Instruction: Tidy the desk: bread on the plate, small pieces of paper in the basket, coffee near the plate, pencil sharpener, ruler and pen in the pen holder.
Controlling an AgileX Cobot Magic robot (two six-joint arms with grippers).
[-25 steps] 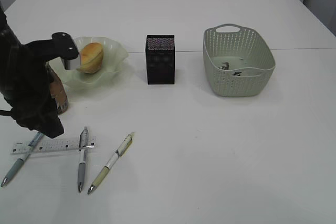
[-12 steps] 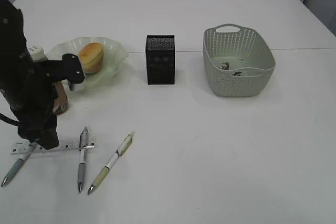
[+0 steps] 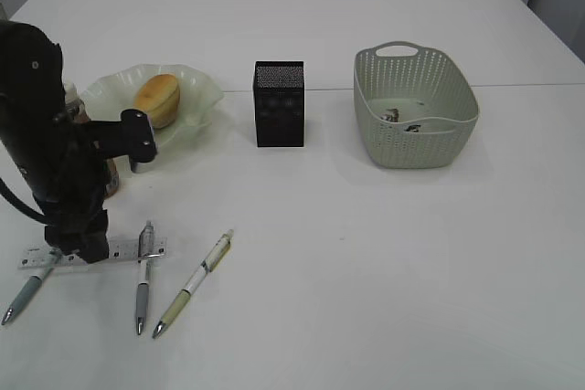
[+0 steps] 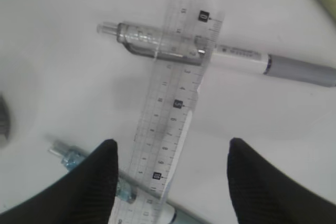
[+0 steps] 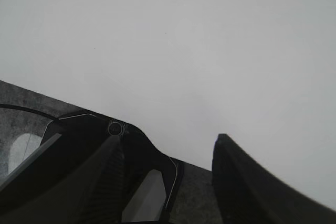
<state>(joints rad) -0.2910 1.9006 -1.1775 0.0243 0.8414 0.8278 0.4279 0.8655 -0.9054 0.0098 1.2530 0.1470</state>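
While the left end effector [image 3: 78, 244] hangs low at the lower left of the exterior view, the ruler [image 3: 128, 250] lies flat on the white desk [image 3: 366, 253] beneath it, crossed by two pens. The golden bread [image 3: 157, 100] sits in the ruffled green glass plate [image 3: 196, 89] at upper left; the black mesh pen holder [image 3: 279, 103] stands at centre and the perforated basket [image 3: 416, 116] at right holds paper wads.

From the left wrist view, the textured black fingers [image 4: 100, 182] stand apart, straddling the clear ruler [image 4: 176, 103], which overlies a transparent grey-grip pen [image 4: 210, 53] and a bluish pen [image 4: 89, 169]. My worry: the thin, slick ruler offers little edge, so closing could snag the bluish pen or skid the ruler.

From the right wrist view, the right end effector [image 5: 168, 182] is apart and empty over bare desk [image 5: 210, 51].
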